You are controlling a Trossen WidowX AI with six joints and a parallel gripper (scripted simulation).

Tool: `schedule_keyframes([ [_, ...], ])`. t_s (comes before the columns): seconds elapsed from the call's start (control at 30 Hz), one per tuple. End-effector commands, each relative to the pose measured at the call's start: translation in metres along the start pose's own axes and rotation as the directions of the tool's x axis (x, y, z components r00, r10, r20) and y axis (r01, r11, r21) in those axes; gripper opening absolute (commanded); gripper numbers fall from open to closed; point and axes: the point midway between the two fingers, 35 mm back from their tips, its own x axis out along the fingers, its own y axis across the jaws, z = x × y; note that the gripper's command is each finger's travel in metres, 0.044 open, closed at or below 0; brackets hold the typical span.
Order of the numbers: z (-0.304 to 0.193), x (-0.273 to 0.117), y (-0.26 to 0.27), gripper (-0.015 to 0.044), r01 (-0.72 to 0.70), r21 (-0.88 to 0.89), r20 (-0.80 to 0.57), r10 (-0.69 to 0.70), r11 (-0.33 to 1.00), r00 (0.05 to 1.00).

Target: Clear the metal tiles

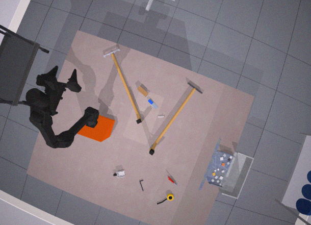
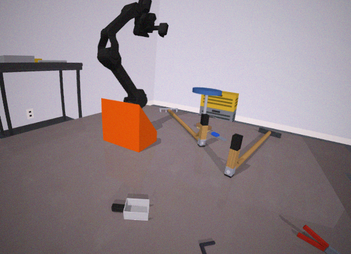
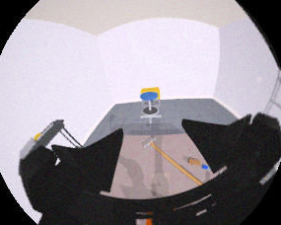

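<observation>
My gripper (image 1: 66, 68) (image 3: 154, 127) is open and empty, high up at the left, away from both long tools. The long scraper (image 1: 176, 116) (image 2: 254, 147) lies on the table, its wooden handle ending in a dark flat blade; an upright black-topped grip stands at its near end. The steel bench plate (image 1: 216, 163) is at the right edge of the table, with several small tiles on it, white, yellow, dark and one orange tile (image 1: 223, 164). The clear catch box (image 1: 245, 178) adjoins the plate's outer side; I can make out no tiles in it.
A rake (image 1: 126, 88) (image 2: 184, 124) (image 3: 175, 163) lies left of the scraper. An orange block (image 1: 102, 129) (image 2: 121, 122) stands by the arm's base. A wooden block (image 1: 143, 91), small white tray (image 1: 120, 173) (image 2: 136, 215), hex key (image 1: 141, 185), red-handled pliers (image 1: 171, 179) and yellow tape (image 1: 167, 195) also lie about.
</observation>
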Motion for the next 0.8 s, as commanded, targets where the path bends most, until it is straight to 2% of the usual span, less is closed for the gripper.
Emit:
schedule_keyframes([
  [0.0,-0.014,-0.004,-0.005,0.044,-0.026,-0.021,-0.047,0.025,0.999,0.999],
  [0.47,-0.074,-0.011,-0.019,0.044,-0.191,-0.082,-0.264,0.163,0.978,0.951],
  [0.77,-0.076,-0.012,-0.019,0.044,-0.2,-0.085,-0.272,0.17,0.976,0.947],
])
